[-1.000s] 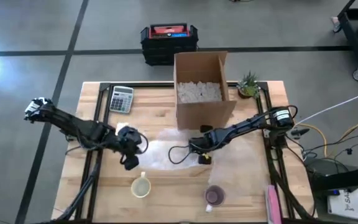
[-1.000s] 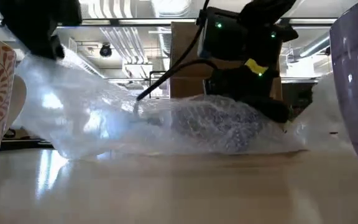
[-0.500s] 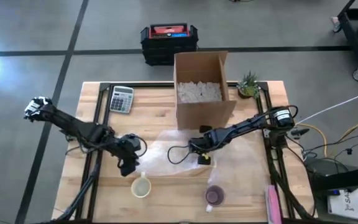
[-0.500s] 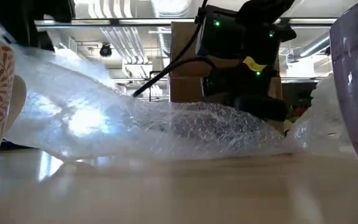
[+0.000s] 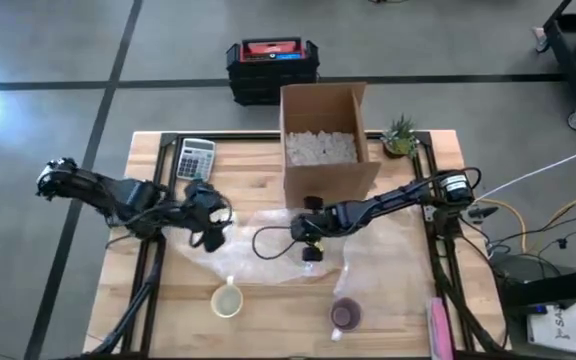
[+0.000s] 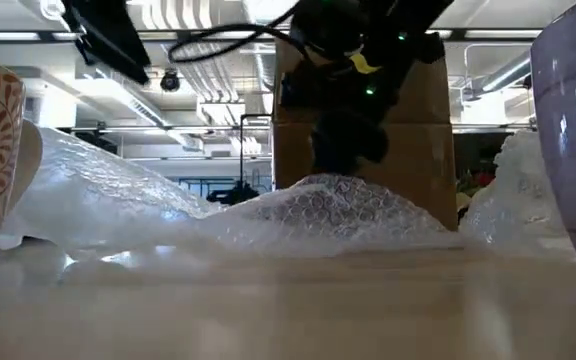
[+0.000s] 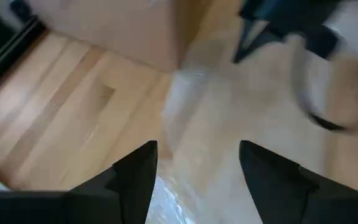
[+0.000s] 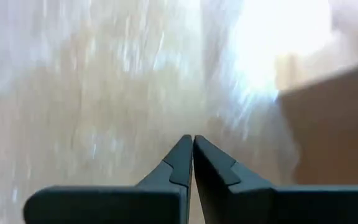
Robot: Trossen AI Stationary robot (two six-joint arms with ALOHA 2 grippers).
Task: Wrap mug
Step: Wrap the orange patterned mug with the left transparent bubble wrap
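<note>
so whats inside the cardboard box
The open cardboard box holds white packing fill, seen from above. Anything buried under that fill is covered and cannot be seen.

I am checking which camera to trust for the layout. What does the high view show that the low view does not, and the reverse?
Only the high view shows the calculator, the plant, the black and red case on the floor, and the white fill inside the cardboard box.

Only the low view shows the room's ceiling lights behind the table.

Both show the bubble wrap, the patterned mug, the purple mug, the box, and the right gripper over the wrap.
</note>
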